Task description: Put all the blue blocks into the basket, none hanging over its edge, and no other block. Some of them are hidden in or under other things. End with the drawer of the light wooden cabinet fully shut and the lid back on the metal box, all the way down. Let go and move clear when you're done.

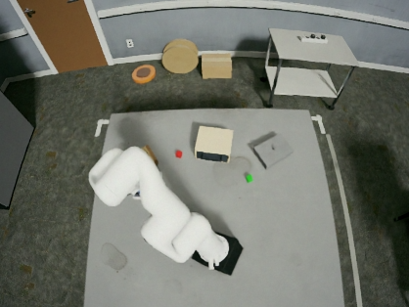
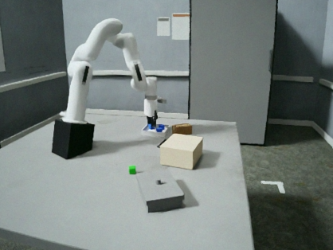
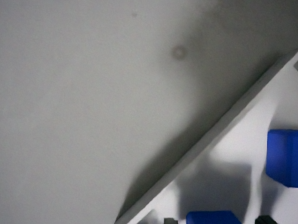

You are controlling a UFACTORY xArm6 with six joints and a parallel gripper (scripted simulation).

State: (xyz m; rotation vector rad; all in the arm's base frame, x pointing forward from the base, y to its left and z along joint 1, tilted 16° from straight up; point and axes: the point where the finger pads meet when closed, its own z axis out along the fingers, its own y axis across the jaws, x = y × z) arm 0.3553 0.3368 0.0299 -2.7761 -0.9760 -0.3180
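The white basket (image 2: 154,134) (image 3: 200,148) stands under the arm; the top camera sees almost none of it. Blue blocks (image 2: 160,128) (image 3: 284,159) lie in it. My gripper (image 2: 152,124) (image 3: 218,220) points down into the basket, partly open. A blue block (image 3: 212,218) lies between its fingertips with gaps at the sides, not gripped. The light wooden cabinet (image 1: 215,139) (image 2: 180,148) has a dark band low on its front; its drawer looks shut, but its front is seen poorly. The grey metal box (image 2: 166,205) has its knobbed lid (image 2: 159,190) on top.
A green block (image 1: 249,178) (image 2: 132,169) lies near the metal box. A red block (image 1: 179,153) lies left of the cabinet in the top view. A brown object (image 1: 151,154) (image 2: 182,129) stands close to the basket, partly behind the arm in the top view.
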